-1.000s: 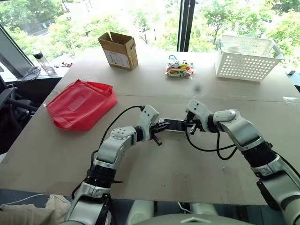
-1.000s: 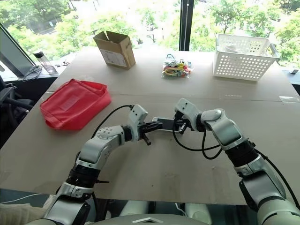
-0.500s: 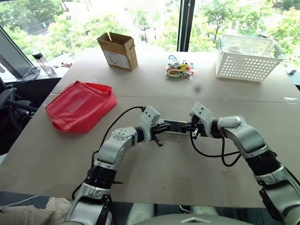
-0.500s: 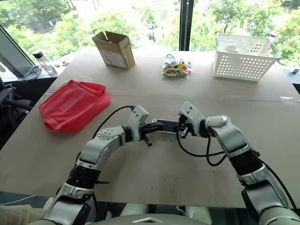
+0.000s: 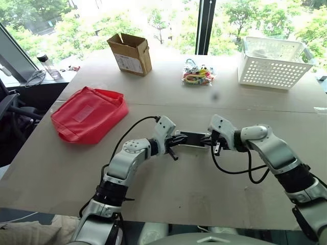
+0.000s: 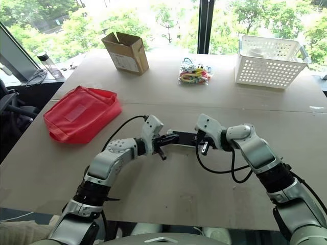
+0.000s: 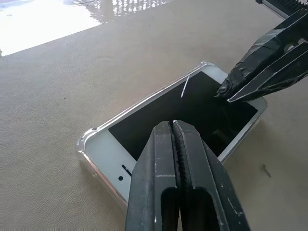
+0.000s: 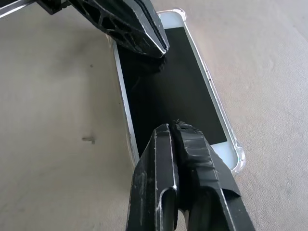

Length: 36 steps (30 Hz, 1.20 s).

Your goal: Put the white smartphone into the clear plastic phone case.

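phone (image 7: 192, 113) lies in case (image 7: 94, 139), long axis running hand to hand | left fingers (image 7: 174, 139) clenched empty over one end | right fingers (image 8: 179, 139) clenched empty over other | both equally near

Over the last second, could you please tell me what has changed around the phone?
The right hand drew back along the white smartphone toward its own end and rolled slightly, staying shut. The left hand stayed shut at the other end. The phone still lies screen-up inside the clear plastic phone case on the table; nothing was grasped or released.
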{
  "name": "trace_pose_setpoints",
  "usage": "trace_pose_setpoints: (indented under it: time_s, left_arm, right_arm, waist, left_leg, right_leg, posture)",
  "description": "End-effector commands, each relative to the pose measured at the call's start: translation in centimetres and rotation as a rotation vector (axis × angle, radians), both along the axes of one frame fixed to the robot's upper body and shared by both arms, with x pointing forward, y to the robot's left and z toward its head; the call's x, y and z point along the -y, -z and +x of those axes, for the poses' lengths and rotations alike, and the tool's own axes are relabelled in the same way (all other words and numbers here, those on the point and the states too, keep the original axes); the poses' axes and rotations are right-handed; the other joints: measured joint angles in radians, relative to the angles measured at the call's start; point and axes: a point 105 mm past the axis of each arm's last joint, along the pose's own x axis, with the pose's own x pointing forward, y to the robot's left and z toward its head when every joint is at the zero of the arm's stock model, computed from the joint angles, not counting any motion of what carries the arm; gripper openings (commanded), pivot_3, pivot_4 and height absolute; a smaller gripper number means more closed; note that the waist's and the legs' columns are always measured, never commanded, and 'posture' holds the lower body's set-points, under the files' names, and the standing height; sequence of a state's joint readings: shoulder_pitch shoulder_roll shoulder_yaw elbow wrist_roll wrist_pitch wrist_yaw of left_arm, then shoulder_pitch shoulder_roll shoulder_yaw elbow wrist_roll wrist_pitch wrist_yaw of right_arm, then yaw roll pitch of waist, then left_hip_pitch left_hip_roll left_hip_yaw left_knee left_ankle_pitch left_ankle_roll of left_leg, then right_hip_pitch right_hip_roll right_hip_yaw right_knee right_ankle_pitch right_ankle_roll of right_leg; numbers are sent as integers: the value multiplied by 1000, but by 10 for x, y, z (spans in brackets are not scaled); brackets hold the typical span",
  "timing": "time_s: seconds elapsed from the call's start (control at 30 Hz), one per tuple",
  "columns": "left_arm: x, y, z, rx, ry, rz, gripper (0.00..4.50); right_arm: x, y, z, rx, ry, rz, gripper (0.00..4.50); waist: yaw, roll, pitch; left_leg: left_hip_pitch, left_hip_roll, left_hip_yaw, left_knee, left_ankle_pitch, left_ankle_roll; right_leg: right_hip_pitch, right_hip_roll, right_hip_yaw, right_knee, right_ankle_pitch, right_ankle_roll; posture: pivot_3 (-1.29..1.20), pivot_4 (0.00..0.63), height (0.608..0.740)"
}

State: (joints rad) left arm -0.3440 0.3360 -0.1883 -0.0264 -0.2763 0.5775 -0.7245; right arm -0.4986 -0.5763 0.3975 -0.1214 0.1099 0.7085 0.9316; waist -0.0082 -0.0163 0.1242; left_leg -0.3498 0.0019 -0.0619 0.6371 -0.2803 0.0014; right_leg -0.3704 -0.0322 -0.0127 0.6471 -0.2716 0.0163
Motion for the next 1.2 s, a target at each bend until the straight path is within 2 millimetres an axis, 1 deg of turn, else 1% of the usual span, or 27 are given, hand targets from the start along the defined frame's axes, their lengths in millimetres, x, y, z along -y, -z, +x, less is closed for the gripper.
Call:
trace_pose_setpoints:
  time_s: [0.03,0.23,0.5,0.9,1.07,1.2]
  left_arm:
    - [0,1,-2,2,8,8,64]
    - [1,2,-2,3,9,8,64]
    - [2,2,-1,4,9,7,64]
    - [4,1,-1,7,10,4,64]
    - [4,1,0,9,11,3,64]
    - [2,1,-1,13,2,-3,64]
  right_arm:
    - [23,76,-36,-259,6,-222,0]
    - [27,82,-37,-255,-2,-281,0]
    - [27,92,-41,-283,-18,-310,0]
    - [25,104,-49,-325,-38,-335,0]
    - [27,105,-49,-332,-38,-341,0]
    - [22,96,-40,-296,4,-258,0]
  waist:
    - [0,-1,-1]
    - [0,-3,-3]
    - [0,-4,-4]
    - [-1,-4,-5]
    - [-2,-4,-6]
    - [-3,-4,-6]
  left_leg:
    - [0,0,0,0,0,0]
    - [1,0,0,-1,0,0]
    - [4,0,-1,-1,0,0]
    - [4,0,-3,-1,0,0]
    - [5,1,-3,-2,0,0]
    - [5,1,-3,-2,0,0]
  right_leg:
    - [0,0,0,0,0,0]
    - [1,0,0,-1,0,0]
    - [6,-1,-1,-4,-2,3]
    - [6,-1,-2,-4,-2,3]
    - [6,-1,-2,-5,-2,3]
    - [6,-1,-2,-5,-2,4]
  posture:
    - [0,150,740]
    - [0,150,740]
    - [0,150,740]
    - [0,150,740]
    - [0,150,740]
    - [0,150,740]
